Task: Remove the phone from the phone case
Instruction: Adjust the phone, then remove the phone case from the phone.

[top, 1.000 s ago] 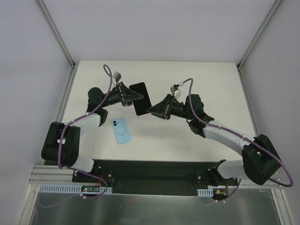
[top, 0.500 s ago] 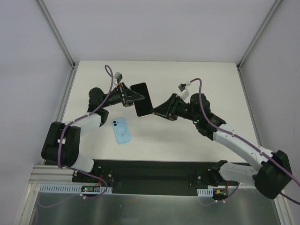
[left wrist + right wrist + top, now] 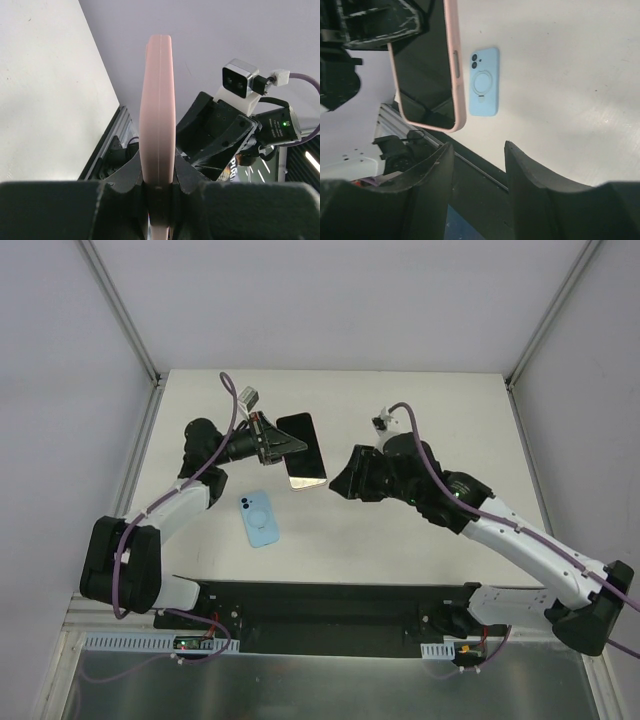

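**While the left claw (image 3: 283,445) pinches the phone (image 3: 303,450) above it, the blue case (image 3: 259,518) lies flat on the table (image 3: 420,410)**

Where the left wrist camera looks along its own fingers, the phone (image 3: 157,110) shows edge-on. It is a thin slab with a smooth, matte pale-pink rim, rounded at the far end. Its near end is clamped between the two dark pads (image 3: 127,175), which press tight against its front and back faces.

From above, the phone's face is a glossy black rectangle with rounded corners, catching light near its 6 o'clock end. The left claw grips it from the 9 o'clock side and holds it clear of the table.

The right claw (image 3: 337,483) sits at about 4 o'clock from the phone, near it but apart. In its own wrist view its two blunt black fingers (image 3: 427,170) are spread wide with nothing between them. Beyond them are the phone's mirror-like screen (image 3: 427,65) and its pink side with a slim button.

The case (image 3: 484,81) rests at about 7 o'clock from the phone, well apart from it, with its back up. It is a sky-blue rounded rectangle with a soft, dull finish. It has a raised ring at its middle, a short bar beside that, and two dark round lens holes in one corner. The table is plain matte white.
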`<state>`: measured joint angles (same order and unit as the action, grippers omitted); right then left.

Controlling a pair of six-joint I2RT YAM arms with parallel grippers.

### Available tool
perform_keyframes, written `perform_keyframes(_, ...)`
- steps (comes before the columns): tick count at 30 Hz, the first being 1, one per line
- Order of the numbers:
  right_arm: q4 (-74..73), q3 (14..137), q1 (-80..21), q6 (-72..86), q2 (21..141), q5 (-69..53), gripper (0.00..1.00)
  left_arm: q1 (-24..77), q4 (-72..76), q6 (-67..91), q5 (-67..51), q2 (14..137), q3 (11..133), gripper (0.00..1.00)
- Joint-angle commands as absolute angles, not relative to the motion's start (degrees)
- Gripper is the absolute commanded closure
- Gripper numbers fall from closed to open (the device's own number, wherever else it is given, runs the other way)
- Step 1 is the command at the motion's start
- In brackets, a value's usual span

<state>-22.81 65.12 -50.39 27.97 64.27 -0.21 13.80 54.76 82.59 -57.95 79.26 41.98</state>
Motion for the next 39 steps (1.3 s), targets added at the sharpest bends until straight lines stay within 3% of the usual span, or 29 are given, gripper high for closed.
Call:
perform_keyframes(1,-28.5,68.9,-52.5,24.6,66.7,7.6,0.53,13.6,51.3,76.7,-57.4,74.3,45.5,1.00)
perform_keyframes(18,-28.3,75.6,-57.4,21.4,71.3,10.9,0.52,13.7,36.4,67.4,-55.6,69.4,47.4,1.00)
perform_keyframes(28,-40.8,80.0,-59.0,21.8,80.4,23.1,0.54,13.7,35.7,67.5,-55.6,68.1,48.2,1.00)
perform_keyframes(39,-45.1,82.6,-60.0,21.7,85.6,29.9,0.55,13.7,36.9,70.3,-55.1,66.0,48.3,1.00)
